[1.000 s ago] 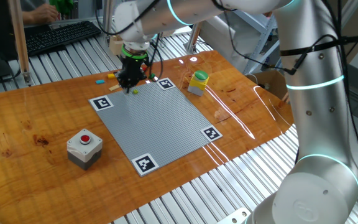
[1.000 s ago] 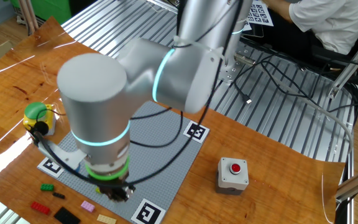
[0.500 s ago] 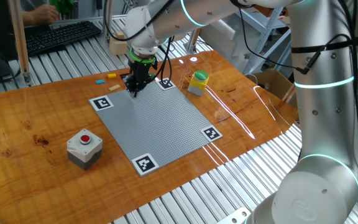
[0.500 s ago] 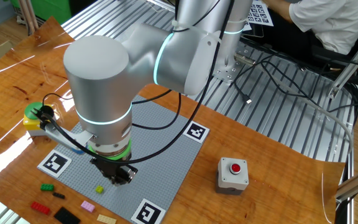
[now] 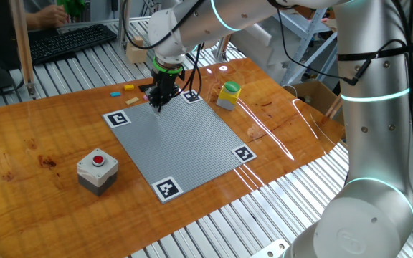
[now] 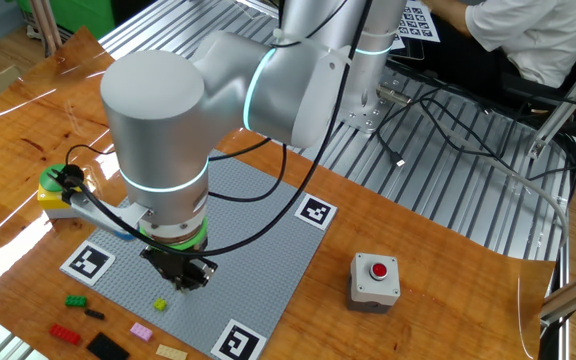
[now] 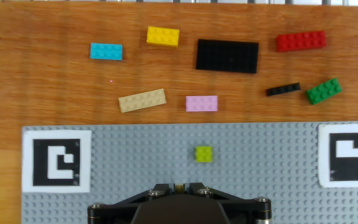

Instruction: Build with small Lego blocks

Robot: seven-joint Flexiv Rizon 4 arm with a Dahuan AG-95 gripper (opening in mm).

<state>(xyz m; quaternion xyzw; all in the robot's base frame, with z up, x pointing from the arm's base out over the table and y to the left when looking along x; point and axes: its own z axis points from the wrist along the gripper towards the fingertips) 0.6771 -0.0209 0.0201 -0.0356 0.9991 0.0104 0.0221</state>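
Hanging over the far edge of the grey studded plate [image 5: 180, 142], the gripper [image 5: 157, 102] points straight down with its fingers drawn together and nothing between them; in the hand view only its dark body [image 7: 179, 202] shows at the bottom, above bare studs. The plate lies on a glossy wooden table [image 5: 41, 143] and carries a black-and-white marker [image 7: 56, 162] at each corner. On the wood near the plate stand a grey box with a red button [image 5: 97, 169] and a grey box with a yellow and green cap [image 5: 228, 94]. The table stands on a ribbed metal bench [image 5: 221, 226], and at the far side a keyboard [image 5: 67, 39] lies in front of a seated person. One small yellow-green block [image 7: 204, 154] sits alone on the plate, just ahead of the gripper and apart from it. The other small Lego blocks lie loose on the wood beyond the plate's edge in the hand view, from left to right: a light blue one [image 7: 106, 51], a tan strip [image 7: 142, 100], a yellow one [image 7: 163, 36], a pink one [image 7: 201, 103], a large flat black one [image 7: 227, 55], a thin black one [image 7: 283, 89], a red one [image 7: 300, 41] and a green one [image 7: 324, 91].
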